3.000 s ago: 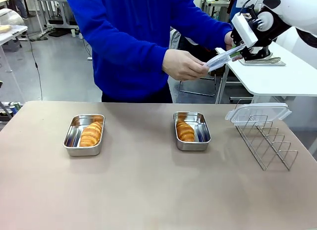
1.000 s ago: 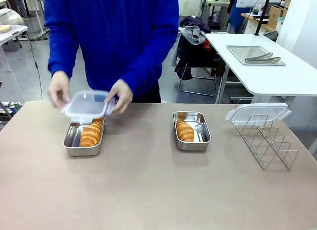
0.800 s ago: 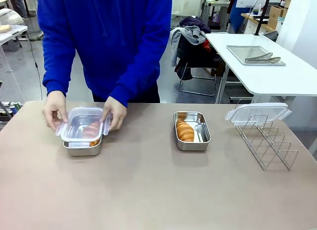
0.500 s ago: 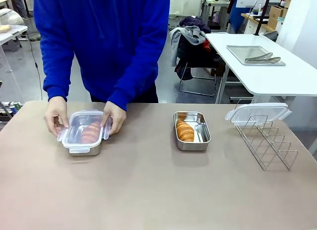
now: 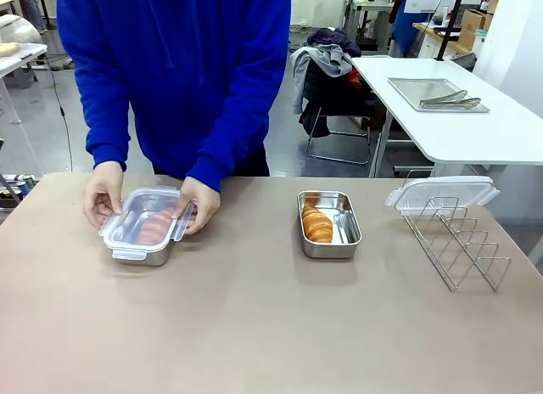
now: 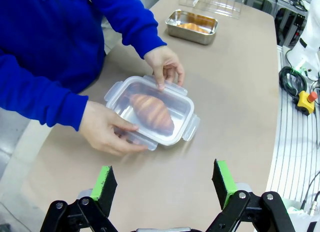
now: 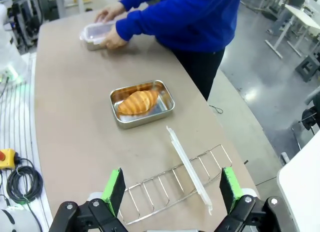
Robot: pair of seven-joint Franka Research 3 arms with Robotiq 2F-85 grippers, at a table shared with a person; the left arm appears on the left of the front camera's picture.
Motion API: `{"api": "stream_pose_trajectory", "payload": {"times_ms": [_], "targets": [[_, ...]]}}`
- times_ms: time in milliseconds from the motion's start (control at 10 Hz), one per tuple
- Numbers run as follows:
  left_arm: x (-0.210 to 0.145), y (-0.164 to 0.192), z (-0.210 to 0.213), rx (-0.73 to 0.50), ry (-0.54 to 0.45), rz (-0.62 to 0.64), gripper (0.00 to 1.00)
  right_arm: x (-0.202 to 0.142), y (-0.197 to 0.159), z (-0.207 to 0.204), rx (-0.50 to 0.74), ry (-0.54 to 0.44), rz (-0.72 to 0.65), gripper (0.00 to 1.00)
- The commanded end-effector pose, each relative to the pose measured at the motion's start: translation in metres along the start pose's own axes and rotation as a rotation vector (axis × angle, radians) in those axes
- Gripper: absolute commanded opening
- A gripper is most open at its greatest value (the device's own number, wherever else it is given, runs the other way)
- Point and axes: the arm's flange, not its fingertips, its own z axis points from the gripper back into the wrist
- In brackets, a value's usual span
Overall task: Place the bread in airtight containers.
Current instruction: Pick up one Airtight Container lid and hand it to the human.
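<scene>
1. A wire rack [image 5: 458,245] stands at the right end of the tan desk [image 5: 254,326].
2. Behind, a white desk [image 5: 441,135] carries a metal tray [image 5: 411,88] with tongs [image 5: 452,98] in it.
3. Grey and dark clothes [image 5: 331,67] are piled just left of it.
4. A coiled black cable [image 6: 292,82] lies near a red button [image 6: 312,96] on a yellow box [image 6: 304,106].

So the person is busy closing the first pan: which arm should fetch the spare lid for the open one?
Right. The right gripper, open, looks down on the wire rack bearing the spare lid, with the open pan just beyond. The left gripper faces the lidded pan under the person's hands.
</scene>
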Motion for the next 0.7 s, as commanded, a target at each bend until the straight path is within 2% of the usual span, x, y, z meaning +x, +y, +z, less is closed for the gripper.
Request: {"api": "stream_pose_trajectory", "payload": {"times_ms": [0,100,200,400,600], "targets": [[0.0,0.0,-0.001,0.0,-0.022,-0.022,1.0,0.0,0.0,0.0,0.0,0.0,0.0,1.0],[0.0,0.0,-0.001,0.0,-0.022,-0.022,1.0,0.014,-0.016,-0.023,-0.007,0.148,0.032,1.0],[0.0,0.0,-0.001,0.0,-0.022,-0.022,1.0,0.024,-0.03,-0.05,0.013,0.248,0.07,1.0],[0.0,0.0,-0.001,0.0,-0.022,-0.022,1.0,0.035,-0.049,-0.087,0.028,0.361,0.135,1.0],[0.0,0.0,-0.001,0.0,-0.022,-0.022,1.0,0.035,-0.053,-0.135,0.039,0.526,0.246,1.0]]}}
